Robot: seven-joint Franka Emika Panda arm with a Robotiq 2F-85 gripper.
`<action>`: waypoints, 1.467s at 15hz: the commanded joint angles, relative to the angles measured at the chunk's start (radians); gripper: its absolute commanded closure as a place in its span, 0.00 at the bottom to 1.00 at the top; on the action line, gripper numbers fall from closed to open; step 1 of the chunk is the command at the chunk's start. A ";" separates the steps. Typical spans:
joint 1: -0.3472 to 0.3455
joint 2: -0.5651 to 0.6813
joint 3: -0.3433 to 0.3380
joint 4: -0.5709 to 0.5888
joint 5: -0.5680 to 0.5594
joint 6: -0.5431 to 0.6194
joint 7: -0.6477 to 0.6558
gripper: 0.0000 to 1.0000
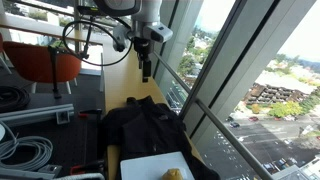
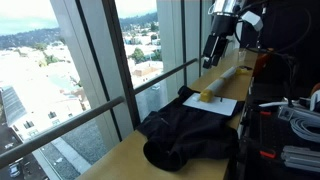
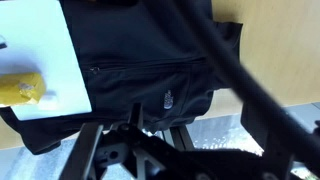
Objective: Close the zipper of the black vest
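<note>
The black vest (image 1: 150,125) lies rumpled on the wooden tabletop, and it also shows in the other exterior view (image 2: 190,135). In the wrist view the vest (image 3: 130,45) fills the middle. The zipper (image 3: 140,68) is a thin dark line across it, with a small light pull tab (image 3: 168,99) nearby. My gripper (image 1: 146,66) hangs high above the table's far end, well clear of the vest, and it shows in both exterior views (image 2: 210,50). Its dark fingers (image 3: 135,128) appear spread and hold nothing.
A white sheet (image 1: 155,165) with a yellow object (image 2: 207,97) lies beside the vest, overlapping its edge (image 3: 40,60). Tall windows run along the table's long edge (image 2: 100,70). Cables and metal rails sit on the room side. A thick black cable (image 3: 240,80) crosses the wrist view.
</note>
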 commanded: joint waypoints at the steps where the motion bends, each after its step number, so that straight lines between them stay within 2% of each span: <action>1: -0.003 -0.001 0.002 0.002 0.000 -0.003 0.000 0.00; 6: -0.021 0.027 -0.022 0.007 -0.005 -0.024 -0.041 0.00; 9: -0.019 0.059 -0.060 0.018 0.032 -0.038 -0.151 0.00; 16: -0.038 0.155 -0.160 0.033 0.188 -0.043 -0.538 0.00; 22: -0.118 0.316 -0.157 0.104 0.169 -0.013 -0.620 0.00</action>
